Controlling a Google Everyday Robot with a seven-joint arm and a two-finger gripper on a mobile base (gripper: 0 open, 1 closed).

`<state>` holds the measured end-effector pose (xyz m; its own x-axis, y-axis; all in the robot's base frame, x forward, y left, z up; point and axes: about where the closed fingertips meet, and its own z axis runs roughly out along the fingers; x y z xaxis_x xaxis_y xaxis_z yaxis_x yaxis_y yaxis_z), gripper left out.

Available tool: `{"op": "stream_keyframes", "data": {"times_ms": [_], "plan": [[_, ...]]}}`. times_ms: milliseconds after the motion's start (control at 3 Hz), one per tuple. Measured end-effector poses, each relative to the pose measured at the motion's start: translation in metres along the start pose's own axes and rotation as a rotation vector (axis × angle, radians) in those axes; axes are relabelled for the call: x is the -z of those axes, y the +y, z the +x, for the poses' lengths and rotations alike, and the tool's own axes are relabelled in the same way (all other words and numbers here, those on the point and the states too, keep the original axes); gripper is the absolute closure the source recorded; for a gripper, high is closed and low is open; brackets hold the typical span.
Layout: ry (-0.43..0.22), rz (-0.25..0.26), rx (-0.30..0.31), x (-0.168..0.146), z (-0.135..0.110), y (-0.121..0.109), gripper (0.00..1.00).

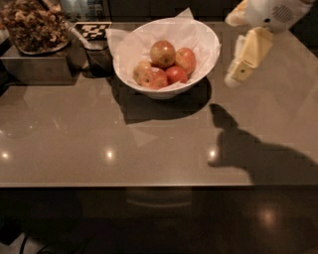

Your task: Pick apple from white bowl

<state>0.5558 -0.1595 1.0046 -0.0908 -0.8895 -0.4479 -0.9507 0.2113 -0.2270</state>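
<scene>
Camera view: gripper [236, 74] hangs just right of white bowl [207, 37], above table [99, 134], open or closed can't tell; apple [163, 53] sits atop smaller apples [158, 78] inside, likely easiest reached from overhead

The gripper [237, 74] is showing at the upper right of the view, looking like a pale cream-yellow, blocky, slab-shaped piece with a lighter tip. Above it, a rounded white housing [268, 14] is showing a round patch of fine grille holes.
</scene>
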Motion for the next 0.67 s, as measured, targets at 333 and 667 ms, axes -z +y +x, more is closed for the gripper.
{"op": "stream_keyframes", "data": {"times_ms": [333, 667], "plan": [[-0.016, 0.020, 0.006, 0.003, -0.006, -0.008, 0.00], [-0.062, 0.021, -0.097, -0.014, 0.004, -0.005, 0.00]]}}
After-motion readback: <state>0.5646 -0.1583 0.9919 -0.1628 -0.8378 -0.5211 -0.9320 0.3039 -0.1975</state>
